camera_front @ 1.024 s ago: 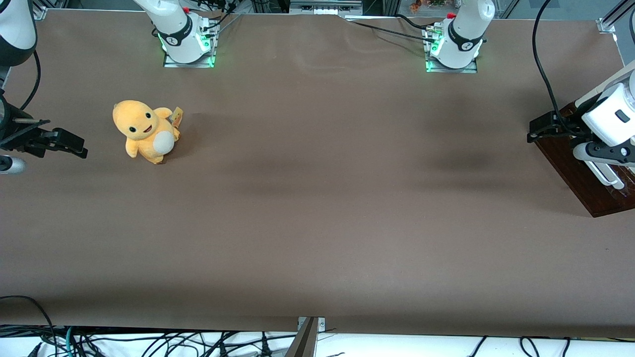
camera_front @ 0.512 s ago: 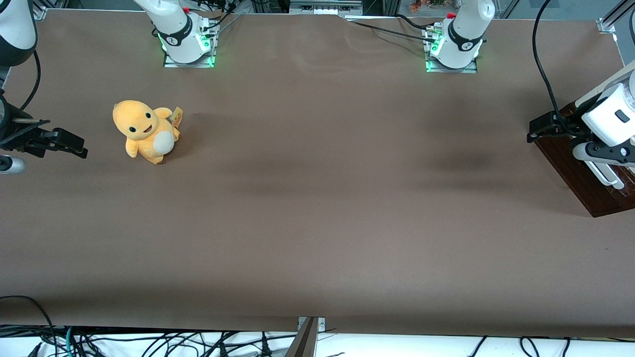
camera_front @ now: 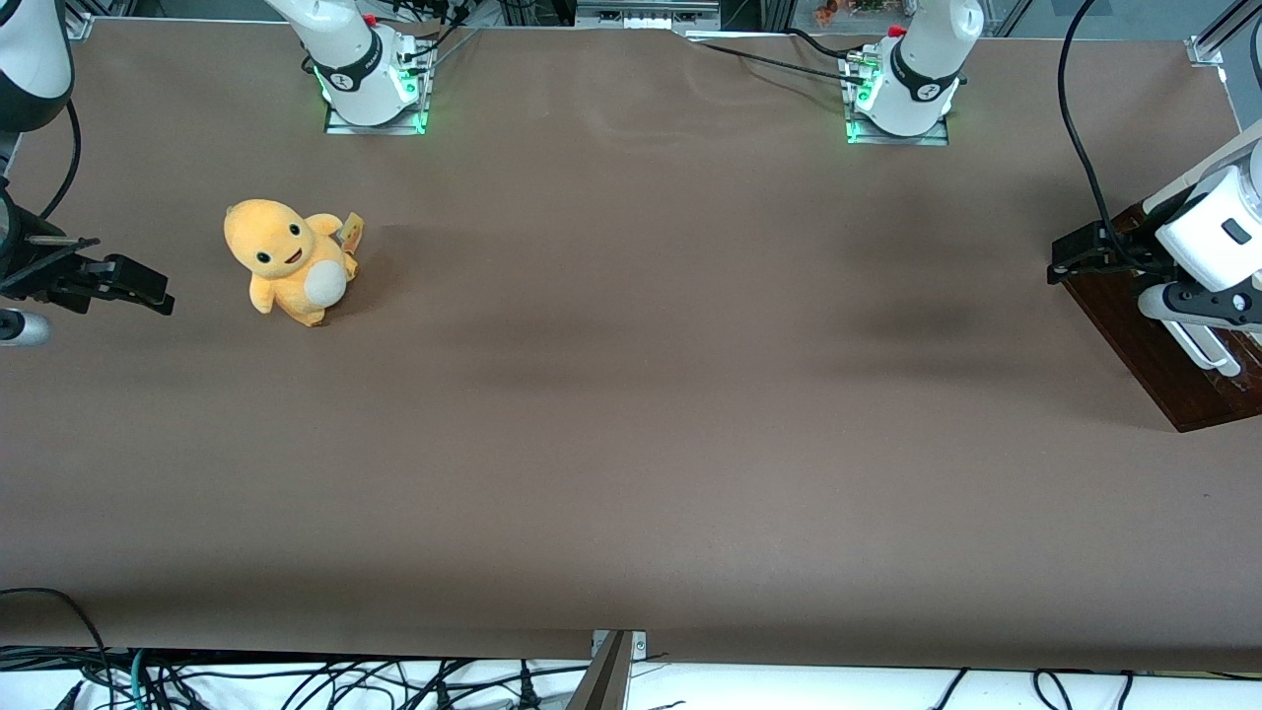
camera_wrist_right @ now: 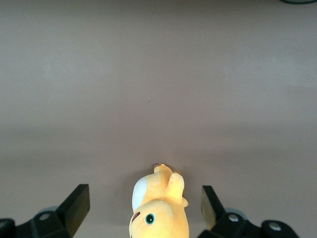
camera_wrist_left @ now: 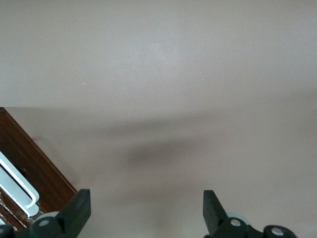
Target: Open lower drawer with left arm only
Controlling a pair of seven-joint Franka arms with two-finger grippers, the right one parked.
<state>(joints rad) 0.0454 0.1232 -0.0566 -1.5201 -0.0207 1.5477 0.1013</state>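
The lower drawer's dark reddish-brown front (camera_front: 1149, 340) shows at the working arm's end of the table, with its white bar handle (camera_front: 1208, 350) partly under the arm. The left arm (camera_front: 1218, 232) hangs over that front. Its black gripper (camera_front: 1067, 258) sticks out just past the front's edge, above the brown table, and points almost straight down. In the left wrist view the gripper (camera_wrist_left: 147, 213) is open with only bare table between the fingertips. The drawer front (camera_wrist_left: 37, 171) and handle (camera_wrist_left: 17, 187) lie off to one side of the fingers, untouched.
A yellow plush toy (camera_front: 289, 261) sits on the brown table toward the parked arm's end, also visible in the right wrist view as the plush toy (camera_wrist_right: 158, 208). Two arm bases (camera_front: 897, 94) stand along the table edge farthest from the front camera.
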